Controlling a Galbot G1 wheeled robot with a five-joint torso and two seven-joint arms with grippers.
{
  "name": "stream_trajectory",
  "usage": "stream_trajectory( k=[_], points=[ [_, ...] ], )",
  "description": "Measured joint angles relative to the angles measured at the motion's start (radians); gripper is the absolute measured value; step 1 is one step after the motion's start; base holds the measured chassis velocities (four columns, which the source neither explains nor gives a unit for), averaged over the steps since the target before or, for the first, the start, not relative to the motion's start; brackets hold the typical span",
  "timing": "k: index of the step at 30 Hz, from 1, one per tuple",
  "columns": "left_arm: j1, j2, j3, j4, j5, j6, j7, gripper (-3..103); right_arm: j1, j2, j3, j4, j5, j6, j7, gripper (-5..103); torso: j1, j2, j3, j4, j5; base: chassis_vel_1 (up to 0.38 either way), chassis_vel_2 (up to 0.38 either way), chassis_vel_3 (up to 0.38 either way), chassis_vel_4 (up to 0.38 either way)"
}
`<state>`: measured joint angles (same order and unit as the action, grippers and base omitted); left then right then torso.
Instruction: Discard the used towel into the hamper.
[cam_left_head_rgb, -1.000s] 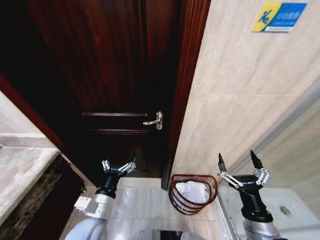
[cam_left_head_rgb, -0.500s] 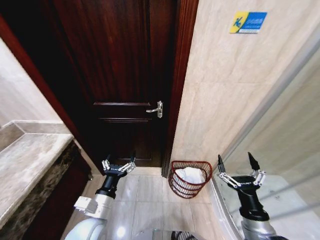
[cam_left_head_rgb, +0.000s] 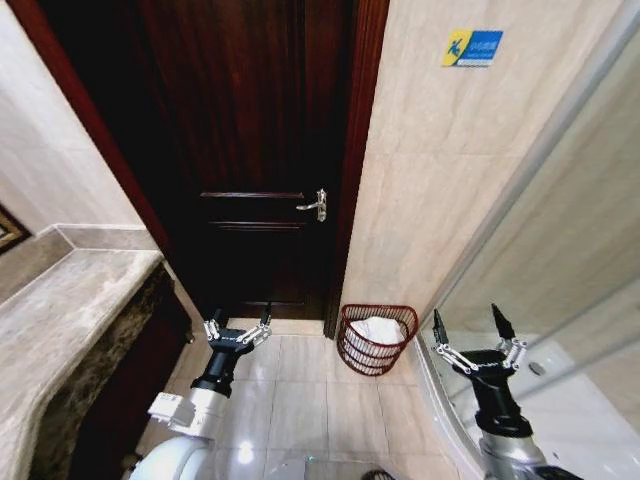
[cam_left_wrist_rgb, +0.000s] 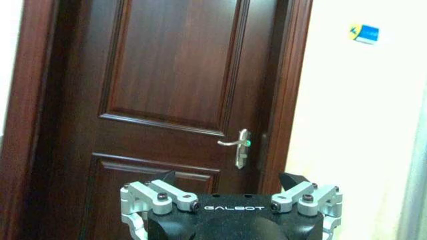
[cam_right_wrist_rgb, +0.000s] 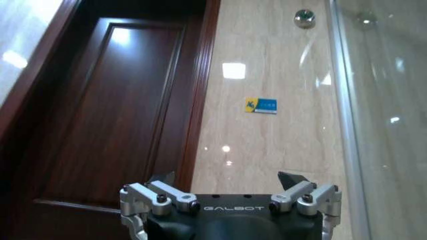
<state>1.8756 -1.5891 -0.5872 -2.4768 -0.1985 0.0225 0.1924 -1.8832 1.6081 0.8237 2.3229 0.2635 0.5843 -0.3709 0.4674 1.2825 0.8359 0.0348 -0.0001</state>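
Both arms are hanging low and forward – the left claw (cam_left_head_rgb: 238, 329) is spread wide and gripping nothing above the floor tiles, the right claw (cam_left_head_rgb: 466, 326) likewise splayed beside the shower glass (cam_left_head_rgb: 560, 230). Between them, the hamper (cam_left_head_rgb: 376, 339) is sitting by the door frame with the towel (cam_left_head_rgb: 378, 330) inside – smaller than 1 second ago, so the robot is backing off; the task looks finished.

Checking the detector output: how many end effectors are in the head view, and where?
2. Left end effector open, empty, over the floor tiles before the dark door. Right end effector open, empty, by the glass panel, right of the hamper.
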Motion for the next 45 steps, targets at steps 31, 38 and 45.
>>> stream_trajectory(
  k=[31,38,45],
  points=[
    [0.000,0.000,0.000,0.000,0.000,0.000,0.000,100,0.028,0.000,-0.001,-0.015,-0.034,0.017,0.068,100,0.000,0.000,0.000,0.0000,0.0000,0.005,-0.089,-0.081,0.011],
    [0.000,0.000,0.000,0.000,0.000,0.000,0.000,100,0.023,0.000,-0.002,-0.013,-0.034,0.027,0.071,100,0.000,0.000,0.000,0.0001,0.0001,-0.109,-0.106,-0.111,-0.121],
    [0.000,0.000,0.000,0.000,0.000,0.000,0.000,100,0.016,0.000,-0.001,-0.001,-0.046,0.028,0.089,100,0.000,0.000,0.000,0.0001,0.0000,-0.140,-0.127,-0.129,-0.130]
  ],
)
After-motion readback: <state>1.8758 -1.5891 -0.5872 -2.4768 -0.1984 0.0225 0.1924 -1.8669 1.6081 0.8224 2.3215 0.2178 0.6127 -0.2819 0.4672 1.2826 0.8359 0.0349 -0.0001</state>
